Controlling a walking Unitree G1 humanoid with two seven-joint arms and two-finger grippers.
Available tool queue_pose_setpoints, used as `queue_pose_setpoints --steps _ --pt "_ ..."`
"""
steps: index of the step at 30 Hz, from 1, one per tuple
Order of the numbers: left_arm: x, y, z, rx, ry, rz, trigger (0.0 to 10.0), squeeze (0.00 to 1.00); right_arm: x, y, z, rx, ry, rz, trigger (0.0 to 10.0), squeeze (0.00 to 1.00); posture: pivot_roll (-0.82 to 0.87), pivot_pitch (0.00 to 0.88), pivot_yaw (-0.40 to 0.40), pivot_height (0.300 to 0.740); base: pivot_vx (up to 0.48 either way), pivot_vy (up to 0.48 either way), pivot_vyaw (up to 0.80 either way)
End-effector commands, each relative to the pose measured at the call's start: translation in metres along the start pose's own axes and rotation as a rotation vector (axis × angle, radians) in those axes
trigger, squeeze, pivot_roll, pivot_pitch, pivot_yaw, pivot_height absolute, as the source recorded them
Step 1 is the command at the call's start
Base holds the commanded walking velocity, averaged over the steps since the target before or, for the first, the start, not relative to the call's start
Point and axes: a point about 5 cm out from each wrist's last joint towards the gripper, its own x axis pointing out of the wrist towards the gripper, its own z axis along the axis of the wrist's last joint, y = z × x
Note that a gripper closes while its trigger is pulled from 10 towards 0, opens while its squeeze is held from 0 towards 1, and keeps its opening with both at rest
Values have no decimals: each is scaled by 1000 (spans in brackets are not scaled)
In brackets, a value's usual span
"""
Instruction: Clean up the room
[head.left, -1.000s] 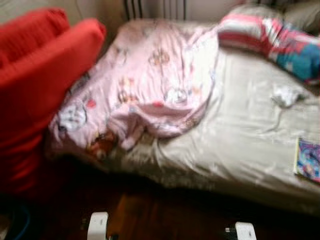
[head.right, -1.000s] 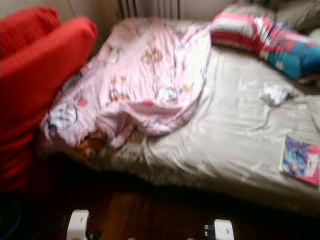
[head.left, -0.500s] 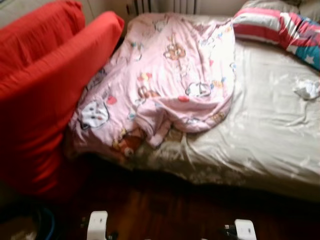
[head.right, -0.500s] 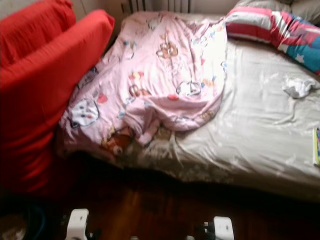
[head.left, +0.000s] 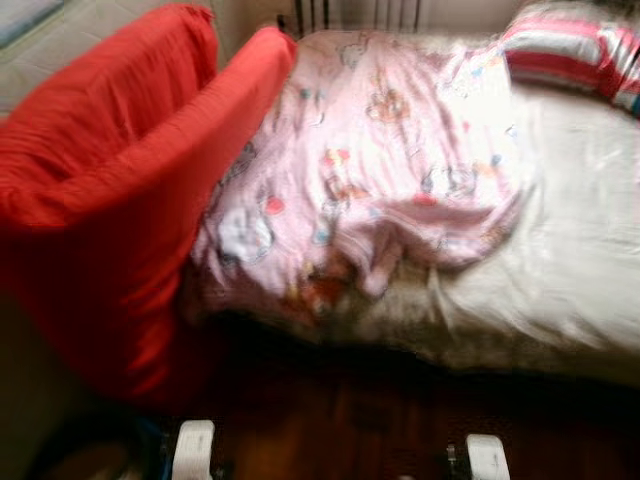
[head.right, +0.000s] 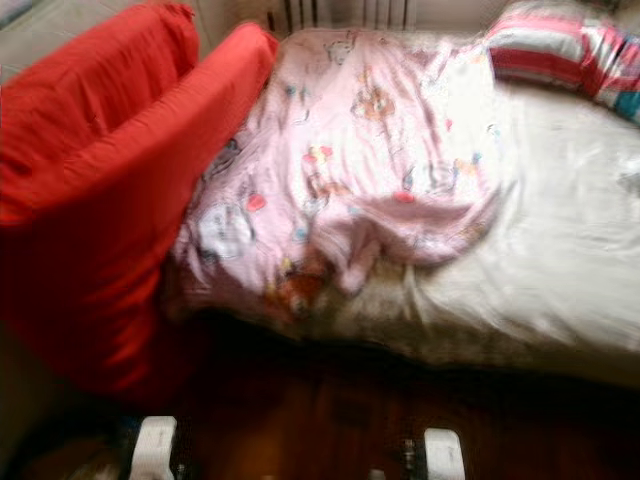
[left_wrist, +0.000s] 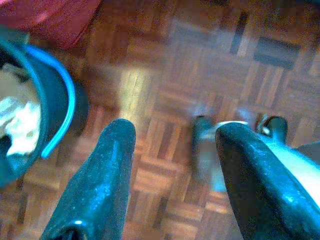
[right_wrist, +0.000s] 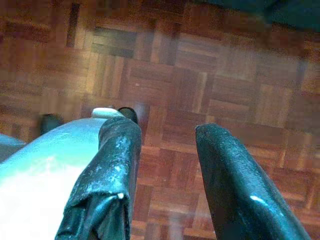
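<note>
Crumpled blanket (head.left: 390, 190) lies ahead at bed's (head.left: 560, 300) left edge; both end effectors, left (left_wrist: 170, 175) and right (right_wrist: 165, 180), hang apart above floor (right_wrist: 210, 90).

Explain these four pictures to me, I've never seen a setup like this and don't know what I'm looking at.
This is a two-armed robot tidying a room. The two wide, blurred pictures come from cameras in its head, looking down at a bed. On it lie a rumpled pink cartoon-print blanket and a striped pillow; a big red cushion leans at its left end.

The other two pictures come from cameras on the wrists, looking along each gripper's two black fingers. The left gripper hangs over the parquet floor near a blue bucket with something white and crumpled inside. The right gripper hangs over the same floor. Both are open and hold nothing.
</note>
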Motion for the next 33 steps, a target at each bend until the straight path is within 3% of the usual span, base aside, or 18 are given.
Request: queue_pose_setpoints --steps 1,11,17,33 --pt "-2 4 -8 13 30 8 10000 0 -1 4 -8 0 26 12 10000 0 -85 151 34 740 0 0 0" --pt "-2 4 -9 -1 30 5 10000 0 -1 5 -7 -5 22 20 10000 0 -83 149 33 740 0 0 0" --pt "-2 4 -7 3 25 -1 10000 0 0 9 -3 3 10 25 10000 0 -81 150 32 740 303 0 638" --pt "-2 4 -7 8 23 -3 10000 0 1 11 3 -6 -21 15 10000 0 -82 163 32 740 366 0 132"
